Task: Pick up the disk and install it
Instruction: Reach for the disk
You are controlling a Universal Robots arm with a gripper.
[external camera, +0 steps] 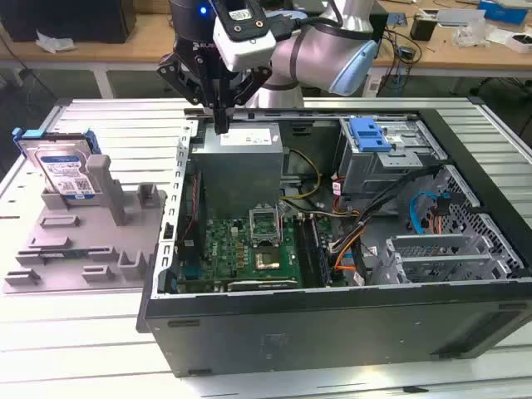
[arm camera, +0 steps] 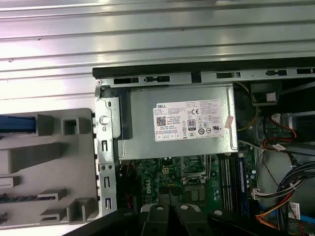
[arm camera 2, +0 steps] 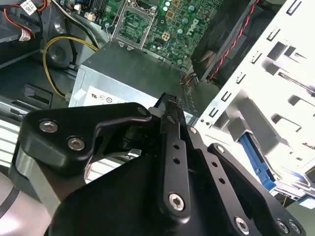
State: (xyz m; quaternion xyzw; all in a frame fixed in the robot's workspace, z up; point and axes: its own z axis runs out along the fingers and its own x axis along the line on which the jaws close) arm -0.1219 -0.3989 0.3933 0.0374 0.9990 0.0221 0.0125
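The disk (external camera: 66, 172), silver with a white-and-blue label and a blue carrier frame, leans upright in a grey fixture (external camera: 83, 245) at the exterior view's left, outside the open computer case (external camera: 332, 316). My gripper (external camera: 222, 125) hangs over the case's back left corner, just above the grey power supply box (external camera: 241, 162), well to the right of the disk. Its black fingers (arm camera 2: 172, 105) are pressed together with nothing between them. In the first wrist view the disk's blue edge (arm camera: 17, 124) shows beside the fixture (arm camera: 49, 162).
Inside the case lie the motherboard (external camera: 249, 249), bundled cables (external camera: 349, 224) and a silver drive cage topped by a blue clip (external camera: 370, 133). The power supply (arm camera: 179, 120) carries a white sticker. A ribbed metal table (external camera: 108, 125) surrounds the case, with a cluttered bench (external camera: 465, 33) behind.
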